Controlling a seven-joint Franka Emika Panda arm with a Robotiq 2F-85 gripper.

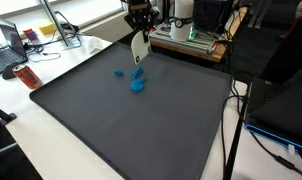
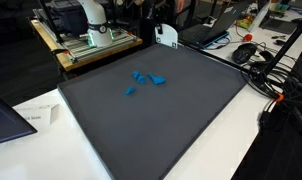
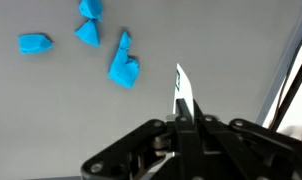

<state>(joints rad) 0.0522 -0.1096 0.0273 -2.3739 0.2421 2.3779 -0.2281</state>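
I've got the gripper (image 3: 181,120) pinched tight on a white card (image 3: 183,92), prob. plastic, hanging over the mat's (image 1: 121,130) far edge w/ blue bits (image 1: 137,84) lying just nearer, so pickup's done and put-down isn't.

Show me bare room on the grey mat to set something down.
Free: the wide stretch of grey mat between the blue pieces and its near edge, in both exterior views. Crowded: the far part, where blue pieces cluster near the gripper holding a white card.
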